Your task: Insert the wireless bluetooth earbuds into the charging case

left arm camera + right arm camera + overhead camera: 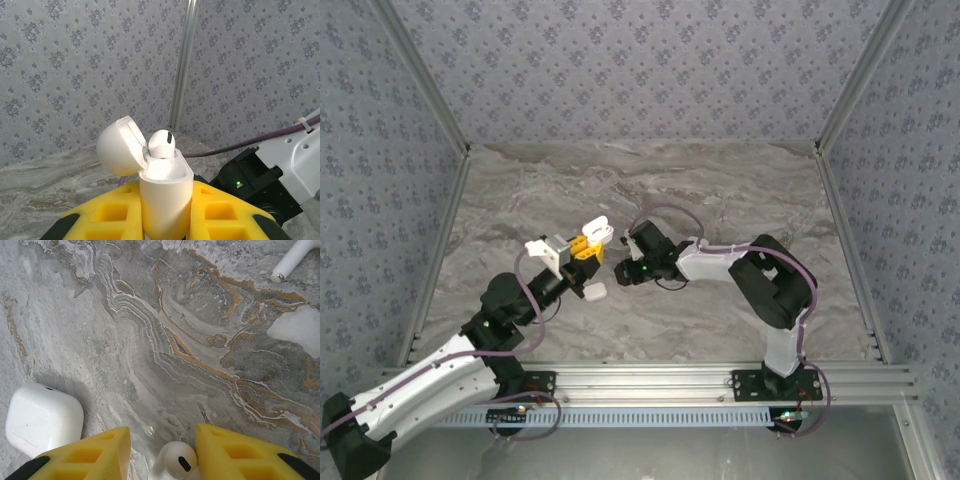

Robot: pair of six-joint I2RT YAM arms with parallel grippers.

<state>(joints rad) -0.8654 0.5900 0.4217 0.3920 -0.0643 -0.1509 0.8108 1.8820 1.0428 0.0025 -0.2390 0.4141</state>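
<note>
My left gripper (166, 192) (582, 247) is shut on a white charging case (166, 212) (597, 231) and holds it upright above the table. Its lid (118, 146) is flipped open to the left. One white earbud (161, 144) sits in the case with its head sticking out. My right gripper (162, 434) (623, 268) hangs low over the marble table, just right of the left one. A white earbud (176, 461) lies between its yellow fingers (235, 452); it touches the right finger, and a gap separates it from the left one.
A second white case (42, 417) (593, 291), closed, lies on the table left of my right gripper. The stem of another white earbud (295, 259) lies further off at the top right of the right wrist view. Patterned walls surround the marble table (720, 190).
</note>
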